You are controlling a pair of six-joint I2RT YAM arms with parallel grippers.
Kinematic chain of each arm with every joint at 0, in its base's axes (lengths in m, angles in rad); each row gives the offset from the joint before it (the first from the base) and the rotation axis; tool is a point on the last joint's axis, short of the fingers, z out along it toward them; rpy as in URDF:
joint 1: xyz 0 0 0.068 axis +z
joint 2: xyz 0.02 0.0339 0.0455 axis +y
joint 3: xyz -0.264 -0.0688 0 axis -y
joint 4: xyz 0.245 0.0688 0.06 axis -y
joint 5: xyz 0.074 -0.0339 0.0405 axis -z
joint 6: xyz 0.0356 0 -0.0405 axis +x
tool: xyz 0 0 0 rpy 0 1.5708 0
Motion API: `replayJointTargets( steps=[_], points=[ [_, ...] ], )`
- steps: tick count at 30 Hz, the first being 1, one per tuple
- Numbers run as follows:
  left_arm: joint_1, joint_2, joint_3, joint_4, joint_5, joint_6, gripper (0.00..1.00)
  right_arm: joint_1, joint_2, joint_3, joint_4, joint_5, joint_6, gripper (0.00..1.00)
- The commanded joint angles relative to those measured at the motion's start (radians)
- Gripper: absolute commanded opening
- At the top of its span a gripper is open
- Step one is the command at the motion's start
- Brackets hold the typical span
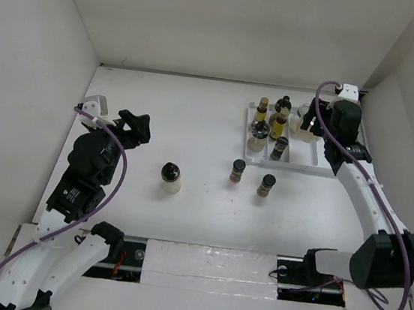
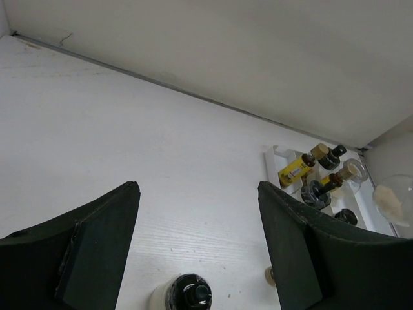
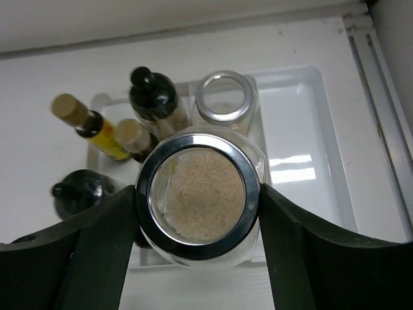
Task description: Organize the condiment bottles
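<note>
Silver-lidded jar [image 3: 197, 194], pale-filled, clamped in right gripper [image 3: 197, 216]

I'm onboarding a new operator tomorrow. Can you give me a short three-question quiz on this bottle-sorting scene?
1. How many bottles stand on the table outside the white tray?
2. True or false: the left fingers hold a bottle.
3. What is between the right fingers? A) a yellow-oil bottle B) a silver-lidded jar C) nothing

Key: 1. Three: a black-capped pale jar and two brown spice jars. 2. False, they are open and empty. 3. B.
</note>
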Motion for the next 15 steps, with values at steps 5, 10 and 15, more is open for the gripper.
replayJointTargets(
  steps=[5, 10, 15],
  points=[
    [0.005, 0.001, 0.000, 0.037, 0.012, 0.005, 0.70, -0.064, 0.132, -0.005, 0.222, -0.050, 0.045, 0.51],
    [0.005, -0.015, -0.011, 0.054, 0.012, 0.005, 0.70, -0.098, 0.238, -0.025, 0.258, -0.060, 0.045, 0.51],
    [0.005, 0.010, 0.000, 0.054, 0.012, 0.005, 0.70, -0.144, 0.327, -0.016, 0.278, -0.099, 0.065, 0.54]
  ],
)
